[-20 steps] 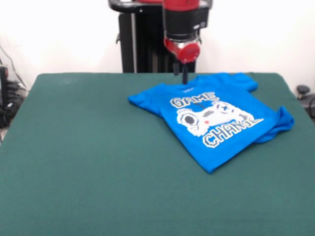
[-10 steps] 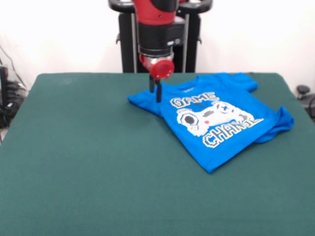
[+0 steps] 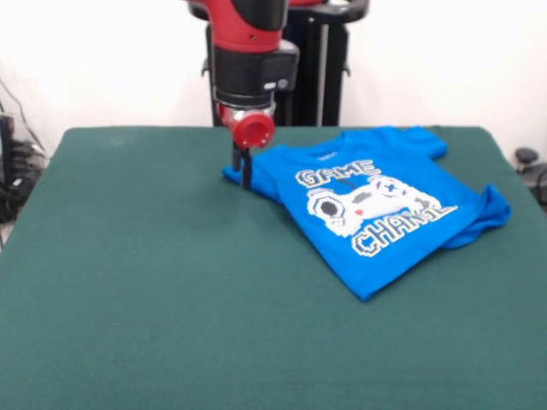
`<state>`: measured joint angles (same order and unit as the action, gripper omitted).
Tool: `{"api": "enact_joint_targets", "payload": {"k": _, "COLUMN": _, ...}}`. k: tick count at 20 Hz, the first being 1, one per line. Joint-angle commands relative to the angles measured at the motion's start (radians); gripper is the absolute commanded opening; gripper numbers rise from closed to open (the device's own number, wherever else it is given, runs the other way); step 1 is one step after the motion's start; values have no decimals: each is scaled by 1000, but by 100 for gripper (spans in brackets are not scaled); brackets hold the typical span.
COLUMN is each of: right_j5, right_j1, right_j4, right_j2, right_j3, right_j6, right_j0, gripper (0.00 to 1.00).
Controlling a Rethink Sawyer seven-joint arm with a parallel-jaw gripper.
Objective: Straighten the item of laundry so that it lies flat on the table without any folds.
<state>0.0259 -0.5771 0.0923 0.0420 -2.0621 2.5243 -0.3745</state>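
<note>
Your pincer [image 3: 243, 166] hangs low over the tip of the sleeve [image 3: 242, 173] that points toward the picture's left, its dark fingers close together; from this one view you cannot tell whether they are clenched on cloth or merely resting just above it, so treat the grip as unconfirmed. That sleeve belongs to the blue T-shirt [image 3: 367, 205], which lies on the counter [image 3: 145, 282] right of centre and toward the far side, print up and turned at an angle. Its right side looks bunched, with a rumpled fold [image 3: 487, 213] curling near the counter's right edge, and the lettering seems cut short there, which suggests cloth tucked under. If you mean to draw this sleeve out, take only the top layer at the very corner, lift little, and pull outward along the sleeve's own line, away from the body of the shirt, so the fabric slides rather than bunches. Expect the folded right side to need its own pull afterwards. No containers appear anywhere in view; the counter holds only the shirt.
</note>
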Motion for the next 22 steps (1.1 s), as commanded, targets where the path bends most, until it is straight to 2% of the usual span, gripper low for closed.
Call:
{"api": "enact_joint_targets", "payload": {"k": 1, "right_j5": -42, "right_j1": 107, "right_j4": -28, "right_j2": -15, "right_j3": 96, "right_j6": 21, "right_j0": 0, "gripper": 100}}
{"api": "enact_joint_targets", "payload": {"k": 13, "right_j5": -40, "right_j1": 78, "right_j4": -154, "right_j2": -39, "right_j3": -62, "right_j6": 30, "right_j0": -91, "gripper": 100}}
{"api": "enact_joint_targets", "payload": {"k": 22, "right_j5": -48, "right_j1": 64, "right_j4": -190, "right_j2": -71, "right_j3": -84, "right_j6": 51, "right_j0": -120, "gripper": 100}}
